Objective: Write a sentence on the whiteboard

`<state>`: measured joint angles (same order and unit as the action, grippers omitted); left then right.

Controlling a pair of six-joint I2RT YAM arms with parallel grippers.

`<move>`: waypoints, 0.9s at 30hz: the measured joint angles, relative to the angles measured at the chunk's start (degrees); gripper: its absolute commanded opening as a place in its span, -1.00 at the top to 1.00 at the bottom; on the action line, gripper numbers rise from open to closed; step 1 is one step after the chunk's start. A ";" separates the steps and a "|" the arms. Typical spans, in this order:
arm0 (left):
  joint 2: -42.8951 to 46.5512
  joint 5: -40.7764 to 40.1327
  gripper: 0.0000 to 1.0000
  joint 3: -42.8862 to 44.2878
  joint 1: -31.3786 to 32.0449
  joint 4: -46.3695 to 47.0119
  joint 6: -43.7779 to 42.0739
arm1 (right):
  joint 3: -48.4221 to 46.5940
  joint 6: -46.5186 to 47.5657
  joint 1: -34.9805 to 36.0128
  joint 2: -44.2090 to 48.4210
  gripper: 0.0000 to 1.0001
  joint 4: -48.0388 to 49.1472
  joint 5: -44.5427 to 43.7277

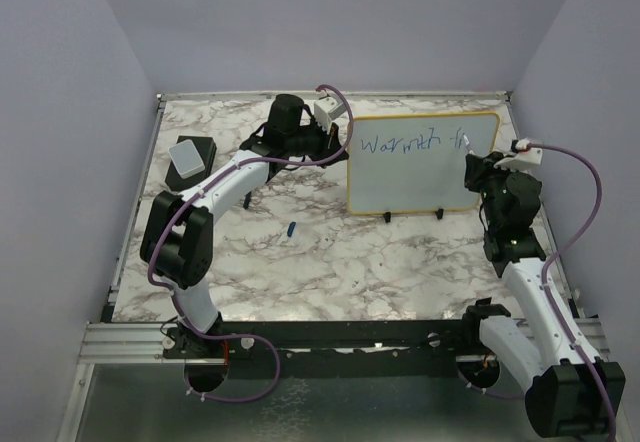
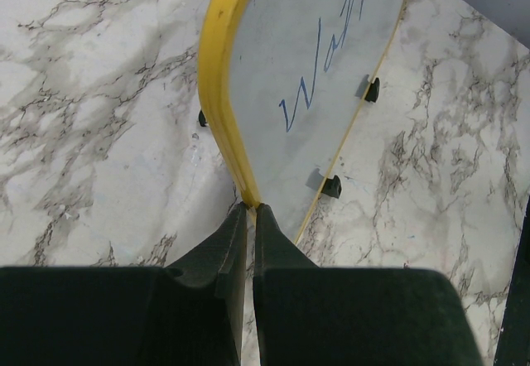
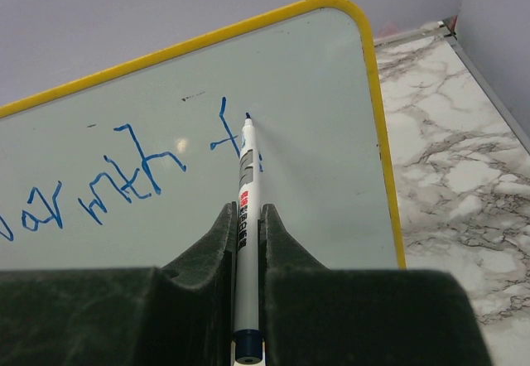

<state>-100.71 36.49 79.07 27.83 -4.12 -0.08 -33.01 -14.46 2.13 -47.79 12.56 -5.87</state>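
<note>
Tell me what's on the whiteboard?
Blue writing: "Warmth" and a started "f". The pen, held by the right tool, touches the whiteboard there and covers part of that letter.

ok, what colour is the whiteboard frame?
Yellow. The whiteboard frame shows best in the right wrist view.

walls: pale lavender panels are closing in the space; back wall [image 1: 330,22], left wall [image 1: 60,162], right wall [image 1: 600,72] | furniture: a table [image 1: 380,262] with a white, grey-veined marble top is filling the middle; a metal rail [image 1: 120,340] is running along its near edge | light: soft and even, spreading across the tabletop
</note>
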 measured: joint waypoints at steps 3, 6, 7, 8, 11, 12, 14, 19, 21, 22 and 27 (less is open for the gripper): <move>0.00 -0.02 1.00 0.00 0.00 0.00 0.00 | 0.00 0.00 0.00 -0.42 0.98 0.04 0.02; 0.00 -0.02 1.00 0.00 0.00 -0.04 -0.02 | 0.00 0.02 0.00 -1.03 0.98 0.04 0.02; 0.00 -0.02 1.00 0.00 -0.02 -0.09 -0.02 | 0.00 0.02 0.00 -1.16 0.98 0.04 0.02; 0.00 -0.04 1.00 0.00 -0.02 -0.09 -0.04 | 0.00 0.02 0.00 -1.18 0.98 0.04 0.02; 0.00 -0.04 1.00 0.00 -0.02 -0.15 -0.04 | 0.00 0.04 0.00 -0.83 0.98 0.00 0.00; 0.00 -0.04 1.00 0.00 -0.02 -0.17 -0.04 | 0.02 0.07 0.00 -0.39 0.98 -0.07 0.00; 0.00 -0.02 1.00 0.00 0.00 -0.20 -0.04 | 0.02 0.11 0.00 1.03 0.98 -0.13 -0.04; 0.02 -0.02 1.00 0.00 0.00 -0.24 -0.04 | -0.07 0.39 0.00 3.85 0.98 0.31 -0.94; 0.04 -0.02 1.00 0.00 0.00 -0.24 -0.04 | -0.37 0.59 0.00 3.21 0.98 0.44 -1.27; 0.07 -0.02 1.00 0.00 0.00 -0.28 -0.04 | -0.46 0.66 0.00 2.60 0.98 0.50 -1.38; 0.11 -0.02 1.00 0.00 0.00 -0.35 -0.04 | -0.50 1.11 0.00 0.42 0.98 0.66 -1.62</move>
<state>-100.60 36.47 79.07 27.83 -4.47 -0.12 -33.52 -13.34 2.13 -47.37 13.21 -7.49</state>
